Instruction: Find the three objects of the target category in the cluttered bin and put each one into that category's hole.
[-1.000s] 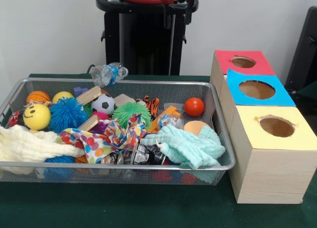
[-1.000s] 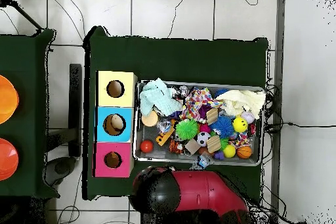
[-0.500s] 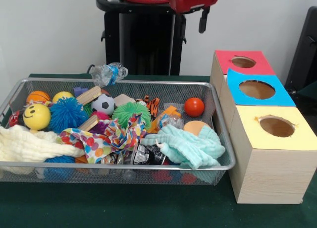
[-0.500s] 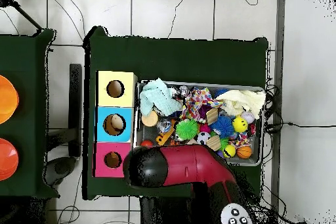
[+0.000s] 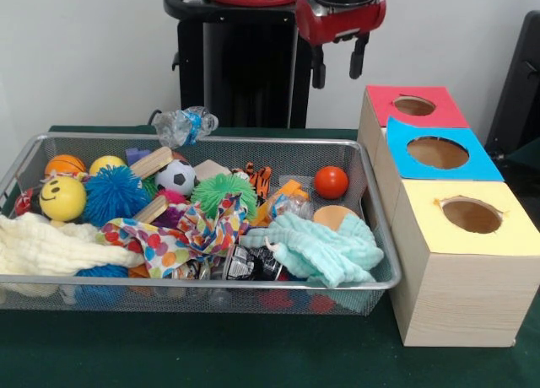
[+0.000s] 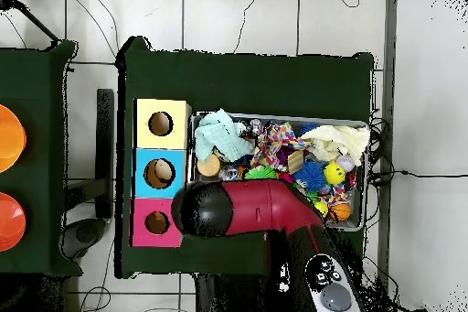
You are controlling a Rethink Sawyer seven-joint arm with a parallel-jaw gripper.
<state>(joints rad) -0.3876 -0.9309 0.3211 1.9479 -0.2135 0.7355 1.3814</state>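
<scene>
The gripper (image 5: 338, 64) hung empty with jaws spread above the bin's (image 5: 253, 282) back edge near the red ball (image 5: 331, 182); a straight descent over one exposed item, clear of cloths, appeared advisable.

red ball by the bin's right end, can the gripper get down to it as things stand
Probably yes: the gripper hangs open above the red ball, which lies uncovered at the back of the bin, nothing resting on it.
</scene>
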